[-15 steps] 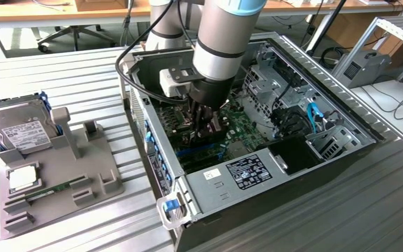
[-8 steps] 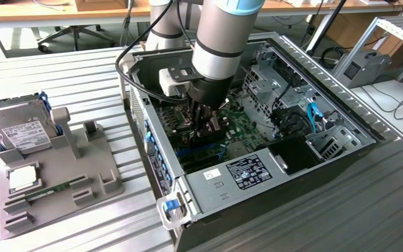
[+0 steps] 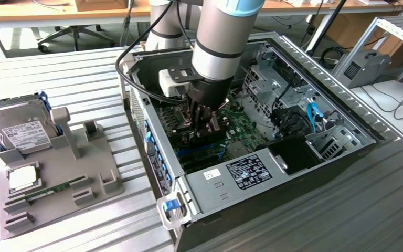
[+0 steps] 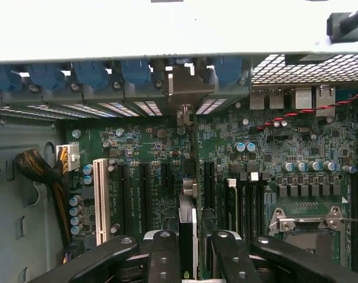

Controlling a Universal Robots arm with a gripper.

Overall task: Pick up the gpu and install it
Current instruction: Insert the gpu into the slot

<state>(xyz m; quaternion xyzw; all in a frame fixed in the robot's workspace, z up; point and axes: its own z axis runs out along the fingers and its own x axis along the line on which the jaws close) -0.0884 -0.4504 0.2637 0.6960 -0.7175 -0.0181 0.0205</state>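
Pick-up judged done: the grey holder (image 3: pixel 54 173) on the bench (image 3: pixel 75 79), at 9 o'clock of the case (image 3: pixel 348 118), carries the hard drive (image 3: pixel 19 128) and memory stick (image 3: pixel 48 190), no card. The claw (image 4: pixel 188 244), partly closed, grips the gpu (image 4: pixel 188 227) edge-on between its fingers (image 4: pixel 161 253), bracket (image 4: pixel 185 88) at 12 o'clock against the rear slots. The card stands over the motherboard (image 4: pixel 273 159); full seating cannot be told.
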